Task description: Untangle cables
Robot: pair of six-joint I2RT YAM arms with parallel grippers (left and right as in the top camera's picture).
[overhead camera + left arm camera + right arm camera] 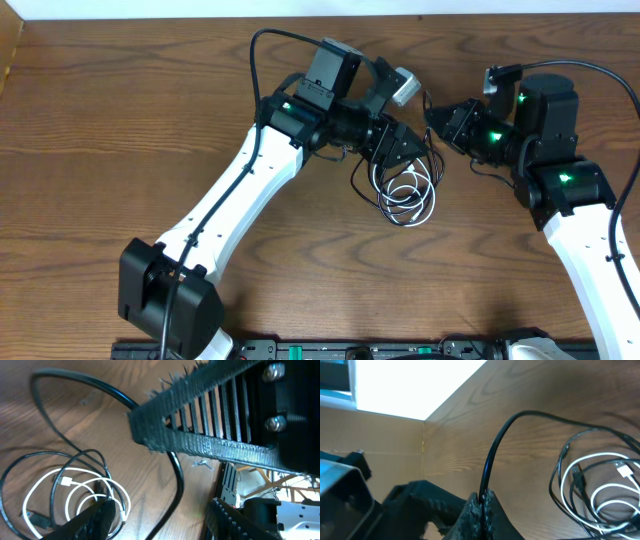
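1. Left side: the left pincer (161, 507) could grab the wrong bit. The black cable (176, 477) runs right through its gap, and the white cable (65, 481) loops lie close by. If it pinches both, the knot may get tighter.
2. Middle: the two cables lie in a loopy pile on the table (120, 120), with black wound through white. A hard pull could drag the whole pile along and not pull it apart.
3. Right side: the right pincer (482, 499) holds just a thin bit of the black cable. A quick tug could make it slip out.
4. Left pincer: its fingers stand well apart. The black cable passes between them, but they are not squeezing it. I think it is getting ready to grab.
5. Right pincer: it is squeezed tight on the black cable, which runs from it down to the pile.
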